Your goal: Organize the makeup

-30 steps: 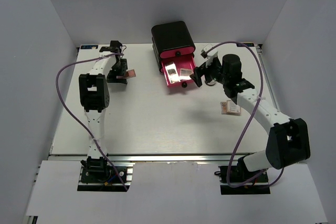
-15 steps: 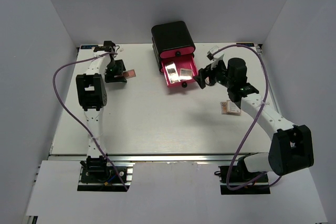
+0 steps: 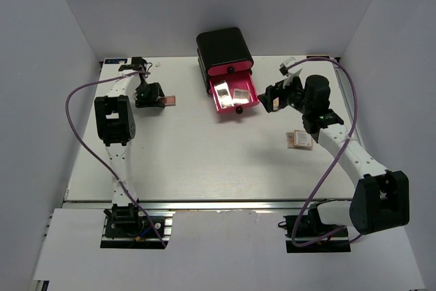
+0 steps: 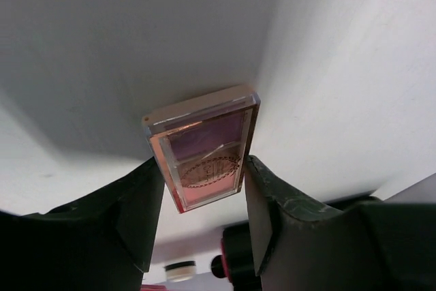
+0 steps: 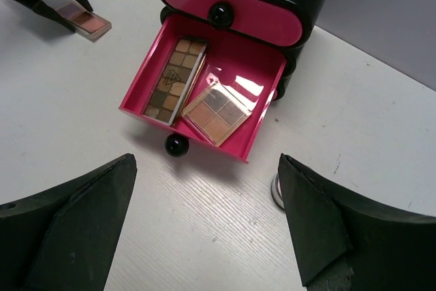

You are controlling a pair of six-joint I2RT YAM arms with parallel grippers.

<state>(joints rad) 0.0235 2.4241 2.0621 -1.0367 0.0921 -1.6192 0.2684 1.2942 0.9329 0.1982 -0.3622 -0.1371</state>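
Observation:
A small pink and purple palette (image 4: 204, 158) lies on the white table, and my left gripper (image 4: 204, 189) is shut on its sides. In the top view the left gripper (image 3: 150, 93) is at the back left with the palette (image 3: 171, 100) sticking out to its right. The black box (image 3: 224, 47) has one pink drawer (image 5: 269, 66) pulled open. In it lie a brown rectangular palette (image 5: 174, 78) and a square tan palette (image 5: 216, 109). My right gripper (image 5: 206, 163) is open and empty above the table in front of the drawer; in the top view the right gripper (image 3: 273, 96) is just right of it.
Another small pink palette (image 3: 298, 139) lies on the table under my right arm. A small round white item (image 5: 275, 192) sits by the right finger, partly hidden. Grey walls close in the table at the back and both sides.
My right gripper has drawn back to the right, away from the open drawer. My left gripper has shifted a little left and turned around the pink palette.

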